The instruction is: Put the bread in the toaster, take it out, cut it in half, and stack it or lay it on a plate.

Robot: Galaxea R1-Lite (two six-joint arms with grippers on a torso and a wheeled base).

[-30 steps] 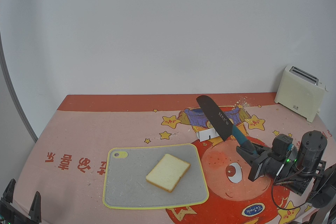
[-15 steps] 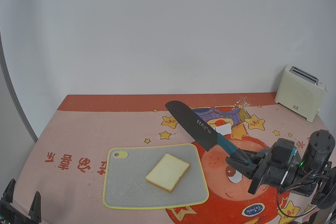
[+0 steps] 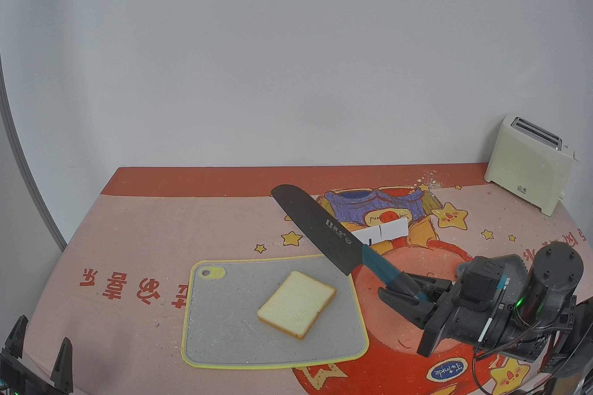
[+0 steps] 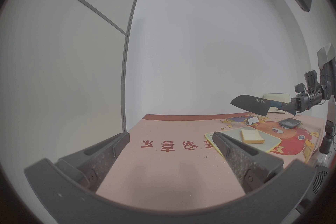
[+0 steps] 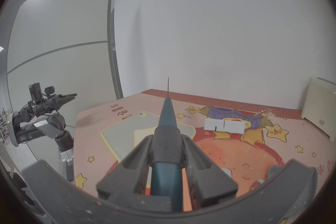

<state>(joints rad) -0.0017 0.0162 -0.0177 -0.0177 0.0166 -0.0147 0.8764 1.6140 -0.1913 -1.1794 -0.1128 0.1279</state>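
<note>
The right gripper (image 3: 404, 290) has its fingers clamped on the teal handle of the kitchen knife (image 3: 321, 226). The dark blade runs out ahead of the fingertips and is raised off the table, over the far right corner of the cutting board (image 3: 222, 316). In the right wrist view the blade is edge-on and shows as little more than a thin line. The fingers and handle there hide most of the bread slice (image 3: 296, 303).

The bread lies flat on the board, ahead of the right fingers and lower than the blade, not touching it. A small white knife stand (image 3: 383, 231) sits on the tablecloth (image 3: 142, 229) just beyond the blade. The toaster (image 3: 531, 171) stands well off to the right of the fingers by the wall. Its slots are seen at too shallow an angle to show their inside.

In the left wrist view a small dark square dish (image 4: 289, 122) sits below the right gripper, too far off to make out what it holds.

The left gripper (image 4: 171, 156) has its fingers wide apart with nothing between them, and the board is well off to the right of them.
</note>
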